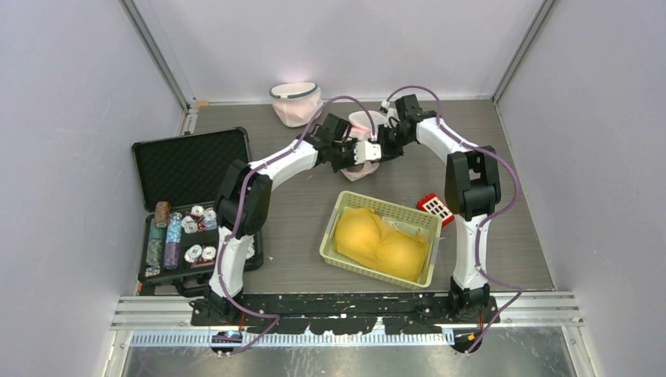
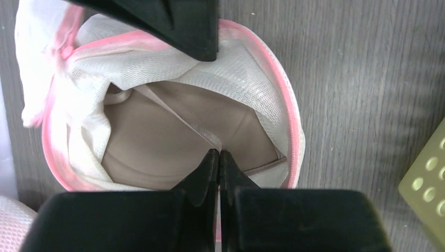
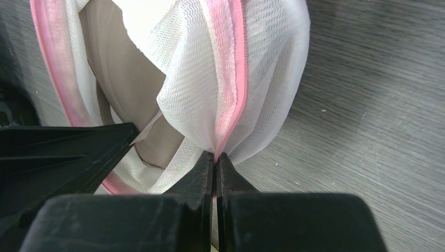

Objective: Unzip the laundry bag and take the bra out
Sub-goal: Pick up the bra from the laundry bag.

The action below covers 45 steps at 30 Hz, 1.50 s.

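One open white mesh laundry bag with pink trim (image 3: pixel 262 63) lies on a grey wood-grain surface (image 3: pixel 367 105); right tool (image 3: pixel 215 157) clamps its rim; left tool (image 2: pixel 219 155) pinches the beige bra (image 2: pixel 157 142) inside.

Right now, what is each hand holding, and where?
The left hand pinches the beige bra by a raised edge; the right hand pinches the mesh bag by its pink trim.

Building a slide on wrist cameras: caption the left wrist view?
Left pincer pinches the beige bra inside the unzipped pink-trimmed mesh laundry bag; right pincer holds its rim.
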{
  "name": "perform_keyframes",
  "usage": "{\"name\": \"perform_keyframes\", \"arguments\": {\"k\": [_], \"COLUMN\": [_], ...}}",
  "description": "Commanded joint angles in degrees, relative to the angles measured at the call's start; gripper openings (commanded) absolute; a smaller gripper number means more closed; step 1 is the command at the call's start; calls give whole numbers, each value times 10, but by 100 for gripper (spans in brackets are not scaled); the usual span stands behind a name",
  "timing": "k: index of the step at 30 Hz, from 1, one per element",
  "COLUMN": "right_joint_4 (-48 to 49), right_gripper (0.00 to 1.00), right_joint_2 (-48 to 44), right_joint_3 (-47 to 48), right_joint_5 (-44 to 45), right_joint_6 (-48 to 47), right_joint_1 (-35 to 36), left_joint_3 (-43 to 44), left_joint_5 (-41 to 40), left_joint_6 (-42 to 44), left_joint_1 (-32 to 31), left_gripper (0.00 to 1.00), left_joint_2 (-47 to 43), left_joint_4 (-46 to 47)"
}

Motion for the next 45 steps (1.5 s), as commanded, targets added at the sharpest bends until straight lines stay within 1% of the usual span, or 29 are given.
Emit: {"name": "perform_keyframes", "arguments": {"k": [1,4,8,14,21,27,33,42,45], "right_joint_4": [0,-1,0,-3,-3,-2,-1,-2,-2], "right_gripper": [1,1,1,1,1,1,1,1,1], "right_joint_2": [-14,-13,-12,-11,-10,-7,-4,-3,-3], "right_joint_3": [6,9,11,10,9,5,4,0,-2], "right_joint_5": [14,16,20,27,35,38,42,45,46], "right_joint_6": [-20,-25,-32,-46,-62,-68,-74,-79,-79], "right_joint_1": [3,4,4,3,3,3,4,4,3], "left_joint_3": [1,3,12,14,42,65,95,137,150], "left_joint_5": [17,38,33,19,16,19,22,52,69], "left_joint_6": [-71,-121,-199,-277,-377,-426,-456,-500,-546], "left_joint_1": [3,5,11,17,26,34,39,48,58], "left_gripper": [0,0,0,0,0,0,0,0,0], "left_joint_2": [-31,-39,-44,-64,-81,-95,-103,-118,-119], "left_joint_4": [59,76,112,182,222,239,242,272,289]}}
